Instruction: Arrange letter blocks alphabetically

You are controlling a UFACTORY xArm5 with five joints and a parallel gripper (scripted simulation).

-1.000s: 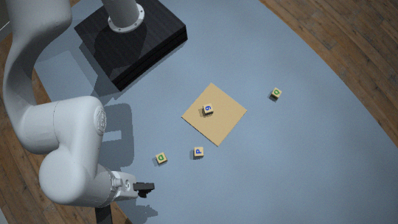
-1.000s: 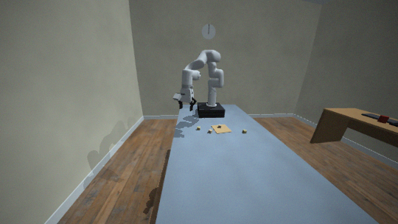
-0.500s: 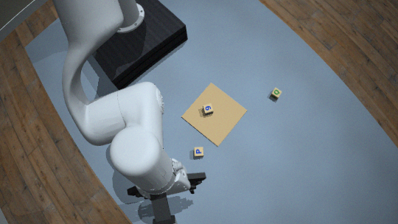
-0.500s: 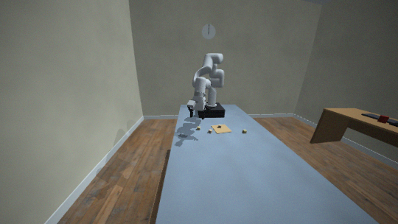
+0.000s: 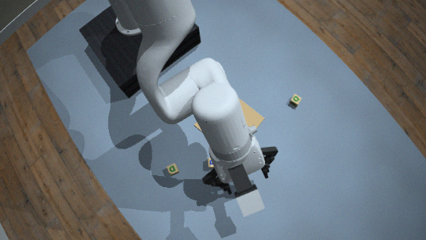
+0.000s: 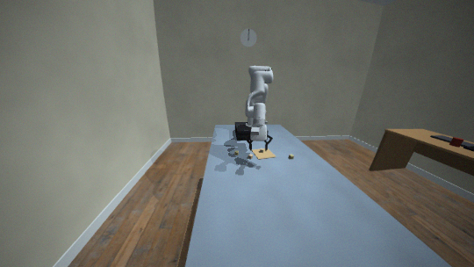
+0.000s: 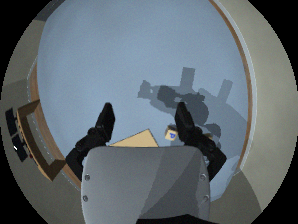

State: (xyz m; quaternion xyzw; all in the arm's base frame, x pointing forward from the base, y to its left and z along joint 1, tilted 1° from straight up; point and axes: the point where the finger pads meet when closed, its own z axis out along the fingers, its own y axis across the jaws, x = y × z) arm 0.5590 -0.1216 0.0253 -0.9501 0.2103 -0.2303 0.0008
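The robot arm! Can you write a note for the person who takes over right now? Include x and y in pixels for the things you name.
End effector (image 5: 248,184) (image 6: 259,149) (image 7: 144,110): open, holding nothing.
Mat (image 5: 252,114) (image 6: 265,155) (image 7: 137,140): flat on the table, with one blue-marked block (image 6: 262,150) on it.
Off the mat: blue-marked block (image 5: 211,163) (image 6: 250,156) (image 7: 171,135), and two green-marked ones, one near it (image 5: 172,169) (image 6: 236,153) (image 7: 209,135), one across the mat (image 5: 296,99) (image 6: 291,156).
Done: no row yet.
Left: check which three show letters, row them alphabetically, upright, on the mat; fourth off; let go.

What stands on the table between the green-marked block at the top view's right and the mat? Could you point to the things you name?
Nothing visible stands between that green-marked block (image 5: 296,99) (image 6: 291,156) and the mat (image 5: 254,115) (image 6: 267,155) (image 7: 137,140). Another block (image 6: 262,150), though, already sits on the mat.
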